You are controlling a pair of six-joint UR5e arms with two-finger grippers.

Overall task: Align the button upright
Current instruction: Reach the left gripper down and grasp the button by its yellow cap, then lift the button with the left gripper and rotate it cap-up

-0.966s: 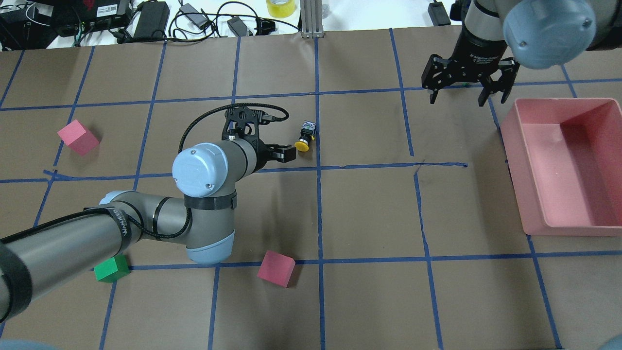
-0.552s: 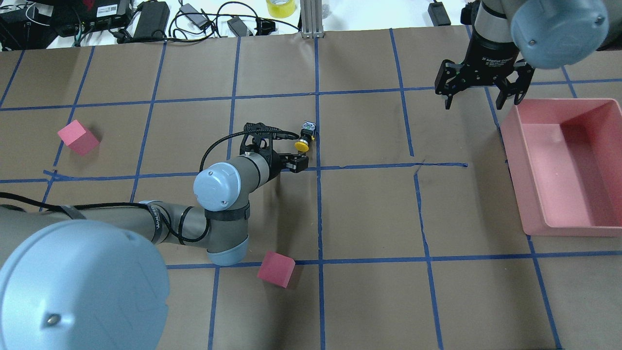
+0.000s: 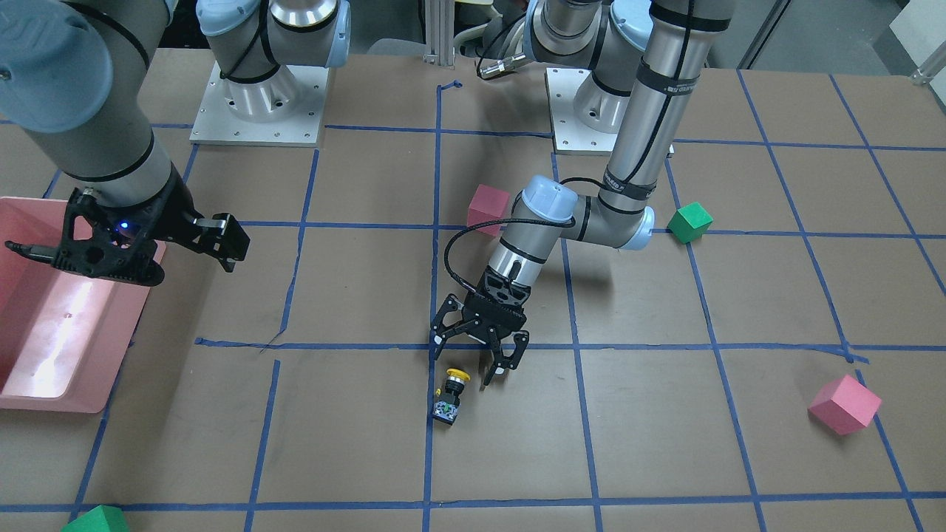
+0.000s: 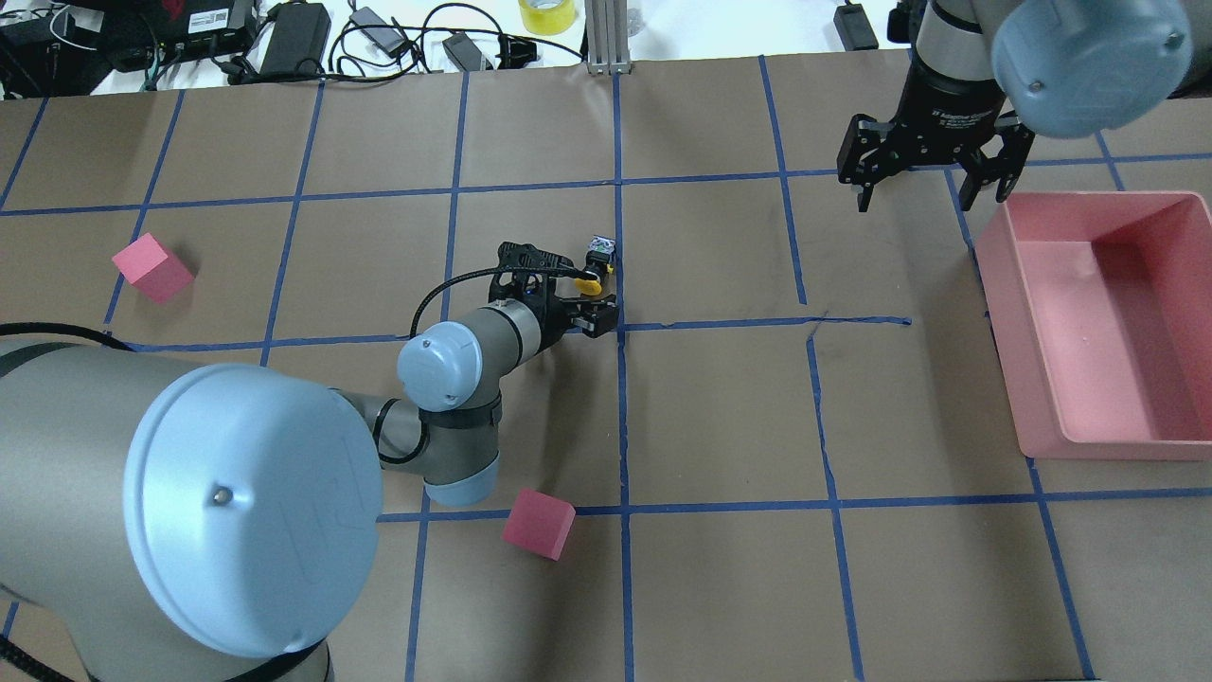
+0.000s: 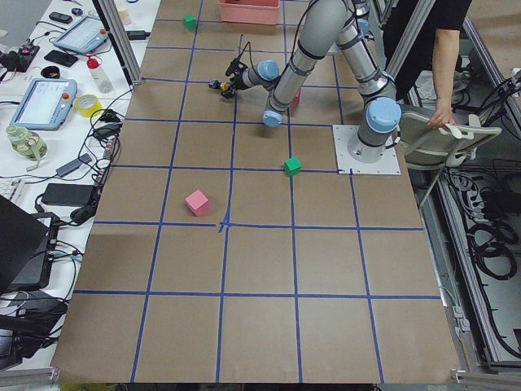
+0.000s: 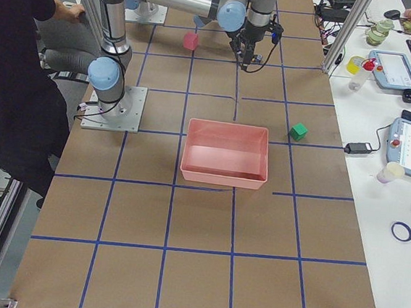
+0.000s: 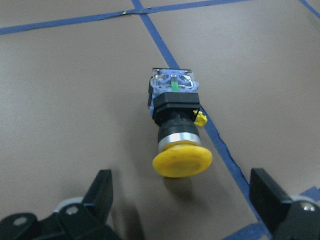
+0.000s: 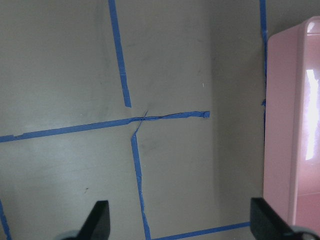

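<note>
The button (image 3: 451, 395) lies on its side on the brown table, next to a blue tape line. Its yellow cap (image 4: 589, 282) points toward the robot and its grey base points away. It fills the middle of the left wrist view (image 7: 177, 125). My left gripper (image 3: 464, 369) is open and low over the table, right at the cap. Its fingers (image 7: 102, 187) stand wide on either side, touching nothing. My right gripper (image 4: 917, 194) is open and empty, well above the table at the far right. It is beside the pink bin (image 4: 1004, 332).
Pink cubes (image 4: 151, 267) (image 4: 538, 523) lie on the left half and near my left elbow. A green cube (image 3: 689, 222) sits by the left arm and another (image 3: 96, 519) at the operators' edge. The bin's rim shows in the right wrist view (image 8: 290, 125). Cables line the far edge.
My left gripper has moved right and forward, up to the button's cap. The button has not moved. My right gripper has shifted slightly to the right.
</note>
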